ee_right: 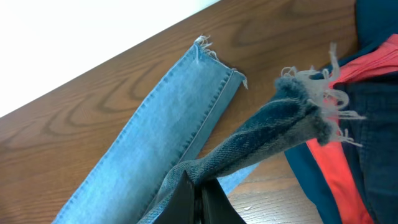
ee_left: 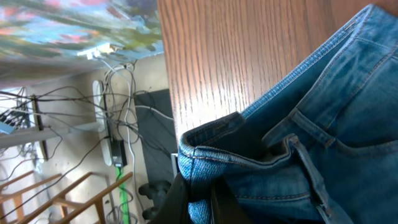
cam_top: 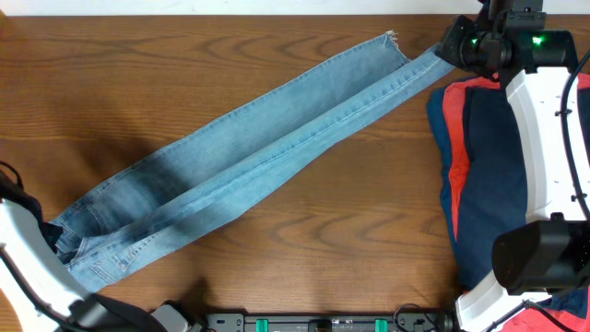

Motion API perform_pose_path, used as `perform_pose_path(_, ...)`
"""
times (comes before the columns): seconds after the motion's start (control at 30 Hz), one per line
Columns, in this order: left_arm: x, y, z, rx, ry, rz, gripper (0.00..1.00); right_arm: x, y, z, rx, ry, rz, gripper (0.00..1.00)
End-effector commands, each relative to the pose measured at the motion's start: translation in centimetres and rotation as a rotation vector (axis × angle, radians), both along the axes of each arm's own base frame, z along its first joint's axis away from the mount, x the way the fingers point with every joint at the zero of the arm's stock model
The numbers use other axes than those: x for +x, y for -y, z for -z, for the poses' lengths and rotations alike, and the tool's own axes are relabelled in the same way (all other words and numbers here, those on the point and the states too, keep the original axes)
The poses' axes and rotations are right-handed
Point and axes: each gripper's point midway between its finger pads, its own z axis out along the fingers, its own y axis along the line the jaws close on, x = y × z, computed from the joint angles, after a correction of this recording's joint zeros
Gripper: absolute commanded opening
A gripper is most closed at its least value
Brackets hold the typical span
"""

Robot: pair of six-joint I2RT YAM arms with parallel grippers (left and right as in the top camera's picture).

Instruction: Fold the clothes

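Garment: light-blue faded denim jeans (cam_top: 258,157), partly held up over brown wooden desk (cam_top: 138,65).
Long axis: diagonal, waistband (ee_left: 249,158) near-left, hems far-right.
Left pincer (ee_left: 199,208): pressed together on waistband, at desk edge.
Right pincer (ee_right: 198,196): pinching one frayed hem (ee_right: 298,106), lifted.
Next move, judged: hem let go at far right.
Nearby: navy and red-orange garment pile (cam_top: 479,138), just beside hems.

Right arm (cam_top: 544,138), frame right, has a white shell, black joints, green lights up top and a thin cable. Left arm (cam_top: 26,263), lower left, is white. Right gripper (ee_right: 200,198) is black.
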Motion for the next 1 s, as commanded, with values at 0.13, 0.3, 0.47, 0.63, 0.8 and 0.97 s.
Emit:
perform_pose_path(0.13, 0.6, -2.6, 2.8, 0.023, -0.073, -0.035, 0.06, 1.5, 1.6, 1.5, -0.075, 0.0, 0.049, 0.01)
perform_pose_path(0.3, 1.2, -3.2, 5.2, -0.018, -0.112, -0.033, 0.06, 2.7, 0.3, 4.8, -0.074, -0.054, 0.026, 0.01)
perform_pose_path(0.47, 1.5, -3.6, 6.6, -0.038, -0.13, -0.032, 0.06, 4.2, -0.1, 8.8, -0.058, -0.105, 0.041, 0.01)
perform_pose_path(0.63, 1.9, -4.0, 6.8, -0.024, -0.118, -0.032, 0.06, 6.7, -1.4, 12.5, -0.023, -0.098, 0.02, 0.03)
perform_pose_path(0.8, 2.0, -4.1, 6.9, -0.018, -0.112, -0.033, 0.06, 9.5, -3.8, 15.1, 0.059, -0.041, -0.03, 0.04)
perform_pose_path(0.97, 2.1, -4.2, 6.9, -0.013, -0.107, -0.033, 0.06, 11.0, -5.0, 17.8, 0.116, -0.03, 0.008, 0.29)
